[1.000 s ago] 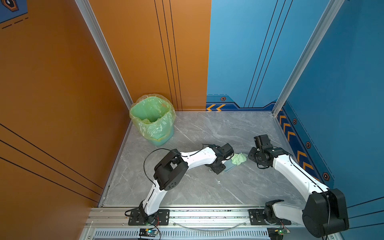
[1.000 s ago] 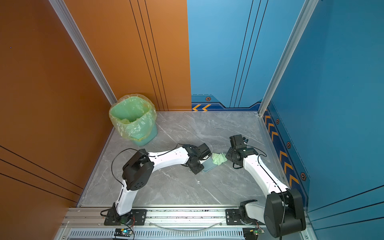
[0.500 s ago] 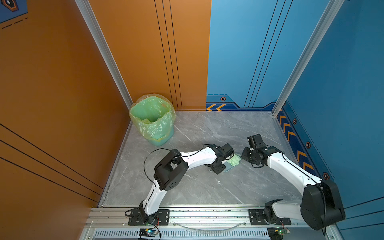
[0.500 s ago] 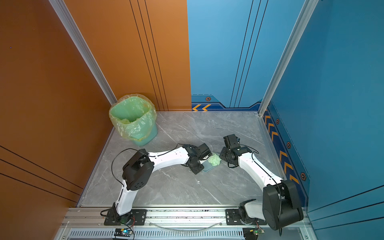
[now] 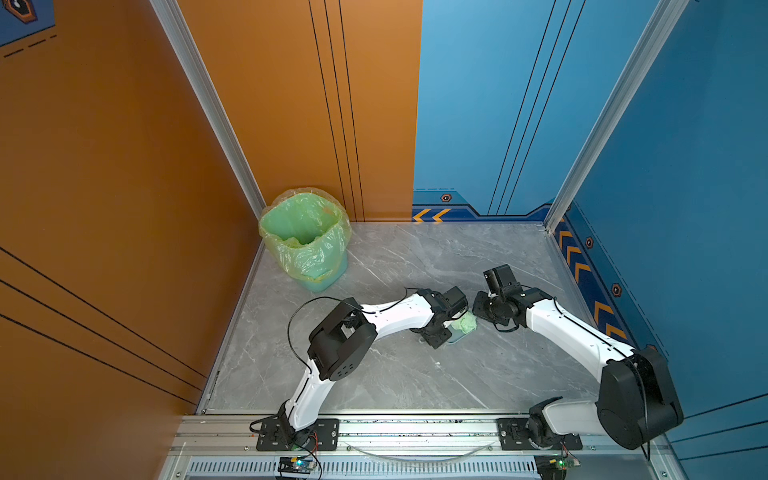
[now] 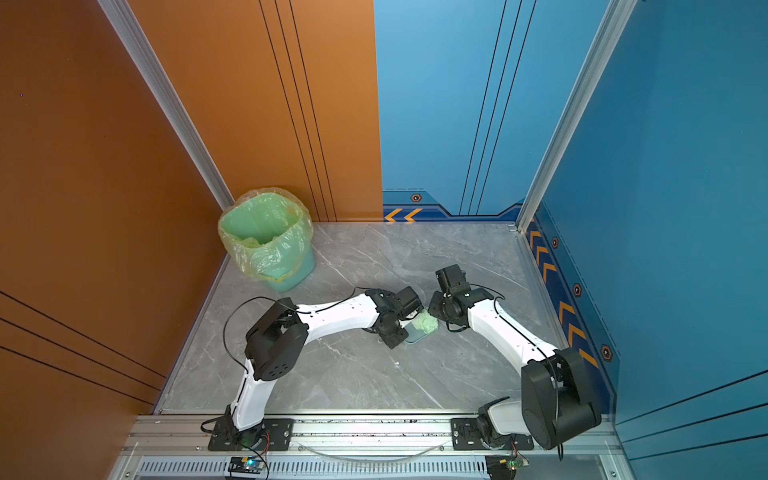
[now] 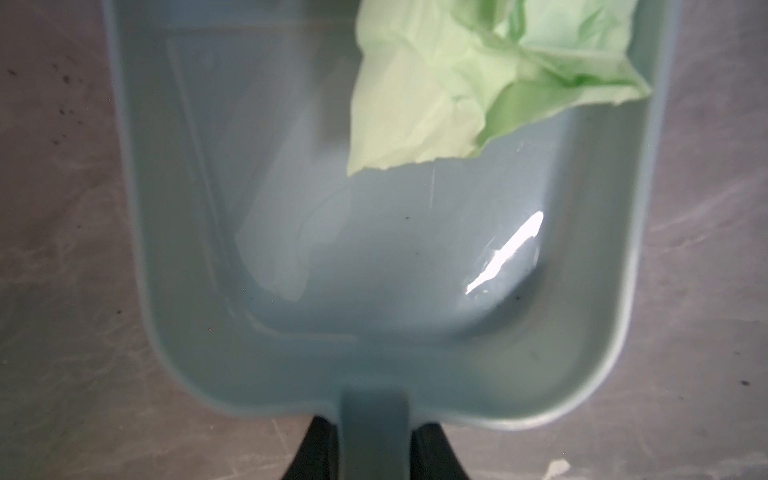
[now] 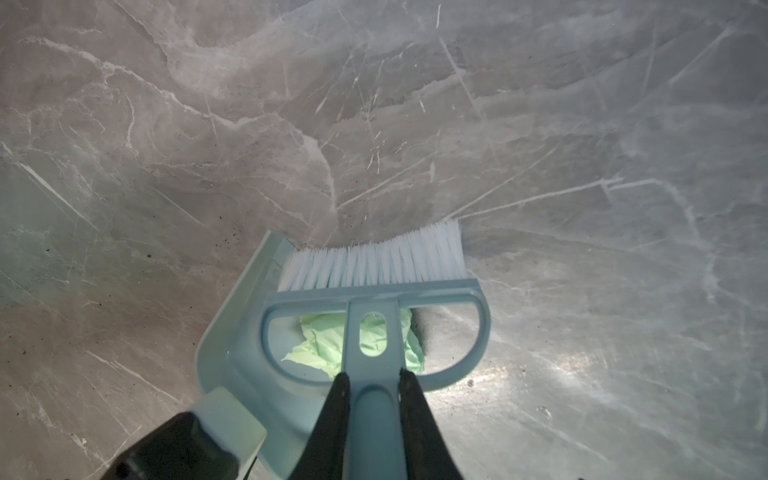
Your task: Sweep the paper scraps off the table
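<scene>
Green scrap [image 7: 457, 83] in dustpan [image 7: 374, 270]; left pincer [image 7: 374, 451] clenched on its handle, right pincer [image 8: 374, 399] on brush [image 8: 374, 266]. I spot no other scraps on counter [image 5: 415, 257]; binning remains.

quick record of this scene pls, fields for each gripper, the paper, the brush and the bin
left gripper: shut on the dustpan handle
right gripper: shut on the brush handle
paper scrap: pale green, crumpled, lying at the dustpan's open end
brush position: bristles down at the dustpan's mouth, right beside the scrap
bin: far left corner of the table, lined with a yellow-green bag, apart from both arms
</scene>
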Available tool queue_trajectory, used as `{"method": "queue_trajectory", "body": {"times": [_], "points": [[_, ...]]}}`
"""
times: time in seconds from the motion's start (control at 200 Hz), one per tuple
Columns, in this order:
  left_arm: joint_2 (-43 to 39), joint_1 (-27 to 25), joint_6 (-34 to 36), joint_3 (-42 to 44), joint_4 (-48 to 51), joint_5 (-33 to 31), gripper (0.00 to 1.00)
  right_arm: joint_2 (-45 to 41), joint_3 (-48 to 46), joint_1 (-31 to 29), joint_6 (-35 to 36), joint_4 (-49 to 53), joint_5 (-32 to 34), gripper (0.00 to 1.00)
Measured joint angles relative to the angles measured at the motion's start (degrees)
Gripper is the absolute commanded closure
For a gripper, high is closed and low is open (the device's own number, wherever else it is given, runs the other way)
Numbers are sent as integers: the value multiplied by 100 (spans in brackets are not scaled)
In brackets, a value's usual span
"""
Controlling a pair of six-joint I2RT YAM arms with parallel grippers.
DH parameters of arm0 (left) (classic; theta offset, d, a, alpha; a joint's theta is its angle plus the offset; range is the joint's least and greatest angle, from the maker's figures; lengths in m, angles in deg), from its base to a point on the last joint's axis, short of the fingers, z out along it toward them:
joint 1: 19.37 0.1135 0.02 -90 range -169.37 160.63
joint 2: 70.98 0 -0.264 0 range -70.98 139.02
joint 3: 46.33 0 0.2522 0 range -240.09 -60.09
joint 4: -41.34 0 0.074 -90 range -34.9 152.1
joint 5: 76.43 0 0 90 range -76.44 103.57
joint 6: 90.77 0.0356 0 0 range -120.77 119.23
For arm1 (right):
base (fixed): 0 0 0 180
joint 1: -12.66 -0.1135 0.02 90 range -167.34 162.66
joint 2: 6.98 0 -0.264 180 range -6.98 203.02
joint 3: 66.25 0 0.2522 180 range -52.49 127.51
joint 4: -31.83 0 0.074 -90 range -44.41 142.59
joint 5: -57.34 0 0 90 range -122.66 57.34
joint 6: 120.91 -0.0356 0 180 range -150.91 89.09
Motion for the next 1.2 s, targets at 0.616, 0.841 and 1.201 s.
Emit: {"method": "queue_trajectory", "body": {"times": [0.616, 0.841, 1.201], "points": [[0, -11, 2, 0, 0, 0, 100, -1084, 284, 1272, 560, 664, 584, 100], [0, -11, 0, -2, 0, 0, 100, -1235, 61, 1412, 785, 999, 778, 100], [0, -11, 0, -2, 0, 0, 100, -874, -258, 1259, 828, 1019, 638, 100]]}}
